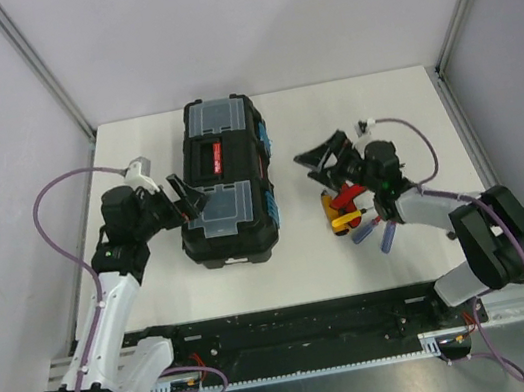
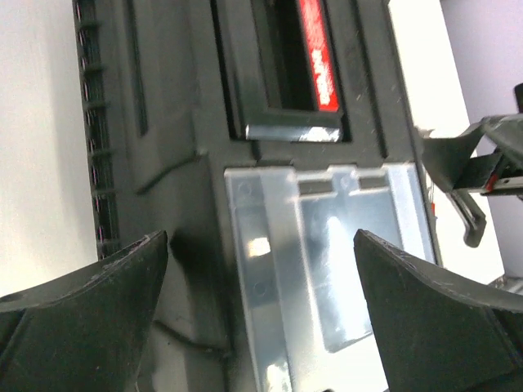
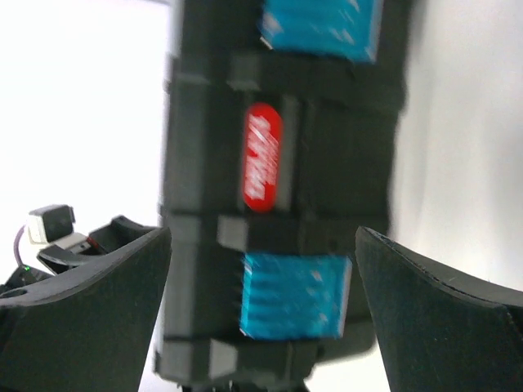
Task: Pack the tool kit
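Note:
The tool kit's black toolbox lies shut in the middle of the table, with two clear lid compartments and a red-marked handle. My left gripper stands open at its left side, jaws spread over the near clear lid with nothing between them. My right gripper is open to the right of the box and apart from it, facing its side with the blue latches. Small yellow and blue screwdrivers and a bulkier red and orange tool lie in a pile on the table under the right wrist.
The white table is bounded by pale walls on the left, right and back. A black rail holding the arm bases runs along the near edge. Purple cables loop off both wrists.

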